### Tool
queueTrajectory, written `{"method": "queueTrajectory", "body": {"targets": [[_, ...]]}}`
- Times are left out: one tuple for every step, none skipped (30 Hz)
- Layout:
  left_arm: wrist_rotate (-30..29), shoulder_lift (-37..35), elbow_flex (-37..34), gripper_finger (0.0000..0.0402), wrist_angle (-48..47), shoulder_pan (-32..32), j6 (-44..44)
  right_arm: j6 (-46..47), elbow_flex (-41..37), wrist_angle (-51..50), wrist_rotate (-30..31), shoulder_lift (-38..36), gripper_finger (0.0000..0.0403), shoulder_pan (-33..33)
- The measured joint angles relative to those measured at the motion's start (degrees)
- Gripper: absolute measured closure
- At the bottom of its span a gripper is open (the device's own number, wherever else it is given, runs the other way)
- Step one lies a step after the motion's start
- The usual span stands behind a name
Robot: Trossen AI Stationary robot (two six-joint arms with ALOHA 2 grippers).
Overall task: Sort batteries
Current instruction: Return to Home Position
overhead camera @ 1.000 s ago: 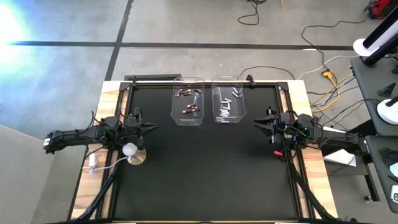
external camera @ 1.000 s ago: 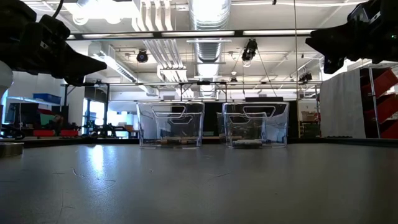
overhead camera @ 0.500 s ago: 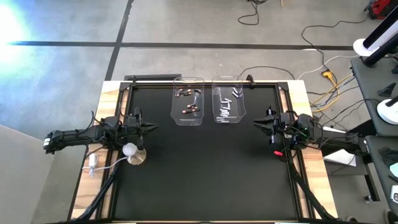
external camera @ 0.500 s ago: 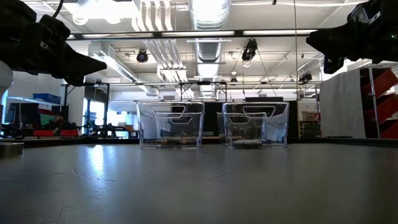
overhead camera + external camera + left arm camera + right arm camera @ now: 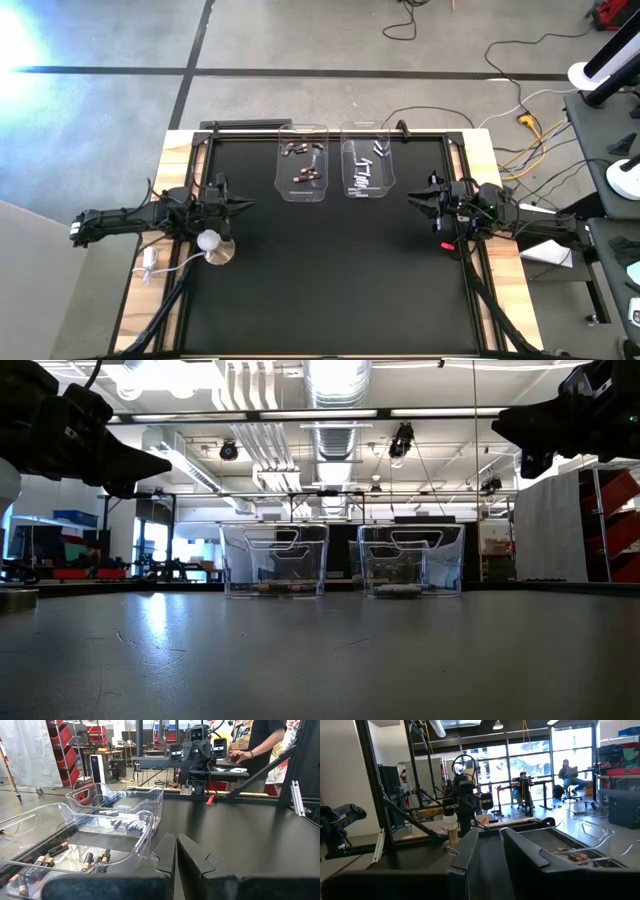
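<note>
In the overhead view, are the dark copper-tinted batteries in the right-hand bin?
No, the dark batteries lie in the left bin, silvery-white ones in the right bin.

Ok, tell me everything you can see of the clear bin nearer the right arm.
The right bin is a clear plastic tub with rounded corners and a moulded rim, standing upright on the black table near its far edge, beside but apart from the left bin. Only silvery-white batteries lie loose on its floor. Nothing else touches it.

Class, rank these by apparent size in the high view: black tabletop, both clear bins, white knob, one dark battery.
black tabletop
left clear bin and right clear bin: look alike, so tied
white knob
dark battery
</note>
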Motion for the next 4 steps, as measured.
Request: {"method": "queueTrajectory", "body": {"targets": [[0.00,0.00,0.00,0.0401,-0.01,-0.02,0.00,0.00,0.00,0.00,0.00,0.00,0.0317,0.00],[0.00,0.00,0.00,0.0401,0.00,0.00,0.00,0.00,0.00,0.02,0.00,0.00,0.0315,0.00],[0.00,0.00,0.00,0.0401,-0.02,-0.02,0.00,0.00,0.00,0.01,-0.02,0.00,0.0313,0.00],[0.00,0.00,0.00,0.0401,0.00,0.00,0.02,0.01,-0.01,0.00,0.00,0.00,0.0312,0.00]]}}
